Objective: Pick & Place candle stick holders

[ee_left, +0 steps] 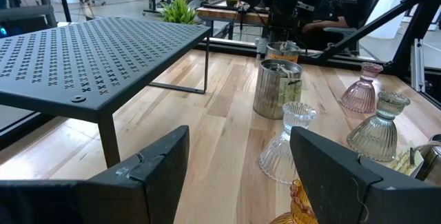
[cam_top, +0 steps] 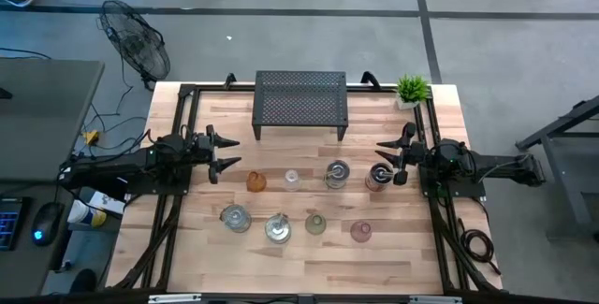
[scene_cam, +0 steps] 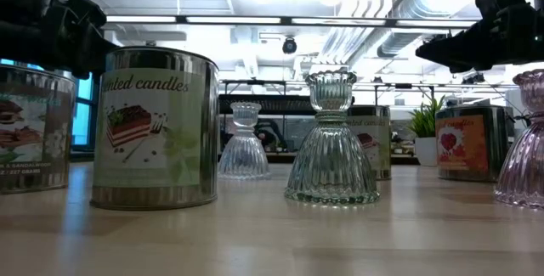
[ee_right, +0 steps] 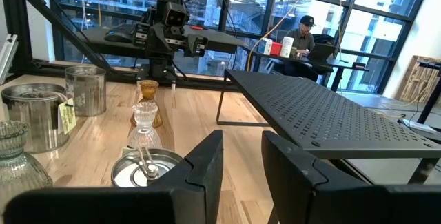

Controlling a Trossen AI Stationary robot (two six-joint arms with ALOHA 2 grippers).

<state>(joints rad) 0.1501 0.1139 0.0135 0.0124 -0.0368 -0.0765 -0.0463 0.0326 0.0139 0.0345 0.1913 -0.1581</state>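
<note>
Between candle tin (scene_cam: pixel 154 128) and black rack (cam_top: pixel 300 104), left gripper (cam_top: pixel 225 152) spread, right gripper (cam_top: pixel 391 159) narrowly parted, both empty.

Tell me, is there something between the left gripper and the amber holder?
Nothing visible. The left gripper is open at the table's left side, and the amber holder stands just ahead of it. Bare wood lies between them. The clear glass holder stands beyond the amber one.
</note>
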